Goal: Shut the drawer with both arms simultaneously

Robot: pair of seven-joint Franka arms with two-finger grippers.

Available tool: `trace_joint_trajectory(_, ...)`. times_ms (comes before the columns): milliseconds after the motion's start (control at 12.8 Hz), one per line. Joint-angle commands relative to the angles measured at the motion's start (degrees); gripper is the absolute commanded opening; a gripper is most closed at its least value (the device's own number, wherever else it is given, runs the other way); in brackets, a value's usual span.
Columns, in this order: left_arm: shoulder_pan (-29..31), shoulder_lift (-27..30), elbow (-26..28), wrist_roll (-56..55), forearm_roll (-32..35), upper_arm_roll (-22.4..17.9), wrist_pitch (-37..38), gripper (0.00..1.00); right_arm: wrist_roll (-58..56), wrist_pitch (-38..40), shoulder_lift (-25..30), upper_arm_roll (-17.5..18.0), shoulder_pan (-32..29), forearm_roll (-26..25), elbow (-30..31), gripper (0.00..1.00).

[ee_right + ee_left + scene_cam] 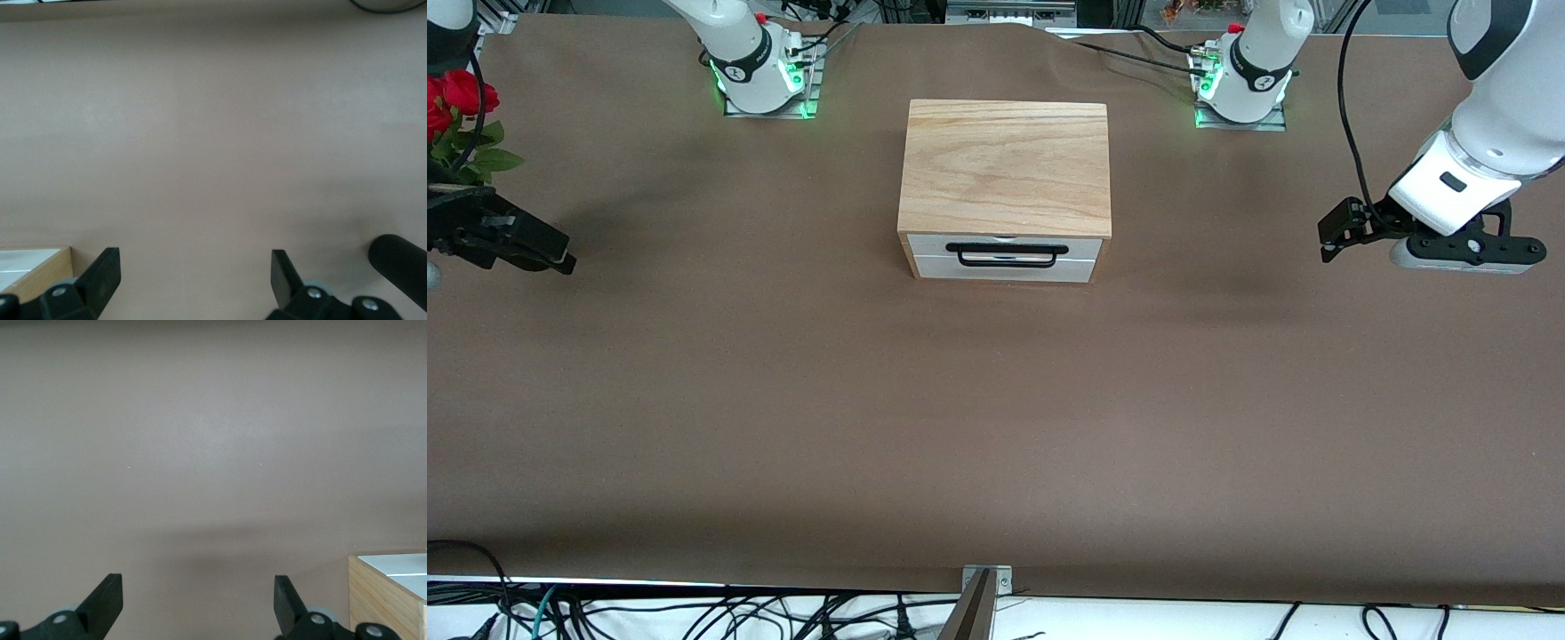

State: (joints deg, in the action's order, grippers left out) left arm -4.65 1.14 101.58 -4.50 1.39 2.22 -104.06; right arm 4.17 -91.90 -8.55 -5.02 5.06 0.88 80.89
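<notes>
Two end effectors are held spread, well apart from the drawer [1005, 259] at bench [783, 400] centre: left end effector [1336, 238] at three o'clock, right end effector [560, 260] at nine. Unequal pushes could skew or jam it.

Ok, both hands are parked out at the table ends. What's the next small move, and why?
Probably bring both in together toward the white front of the drawer. The left hand and right hand hang open over the table at their own ends, well apart from the drawer, so neither can push it yet. How far it sticks out I cannot tell.
</notes>
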Motion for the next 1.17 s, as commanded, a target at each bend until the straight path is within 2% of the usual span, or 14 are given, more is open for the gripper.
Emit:
trace_joint_trajectory(0, -0.01, -0.17, -1.30, -1.04, 1.60, 0.15, 1.40, 1.00, 0.92, 1.63, 4.67, 2.03, -3.21, -0.97, 6.10, 1.00)
trace_joint_trajectory(78, -0.01, -0.17, -1.30, -1.04, 1.60, 0.15, 1.40, 1.00, 0.40, 0.41, 5.64, 2.20, -3.82, -1.05, 7.95, 1.00)
trace_joint_trajectory(312, -0.01, -0.26, -1.30, -0.95, 1.60, 0.15, 1.40, 1.00, -0.04, 0.75, 5.74, 2.64, -4.80, -1.05, 8.32, 1.00)
trace_joint_trajectory(546, -0.01, -0.26, -1.30, -0.95, 1.60, 0.24, 1.40, 1.00, -5.30, 0.75, 5.48, 2.82, -4.71, -1.14, 8.15, 1.00)
trace_joint_trajectory(1092, -0.01, -0.26, -1.30, -0.95, 1.60, 0.24, 1.40, 1.00, -6.11, 1.98, 3.10, 2.82, -4.09, -1.05, 5.69, 1.00)
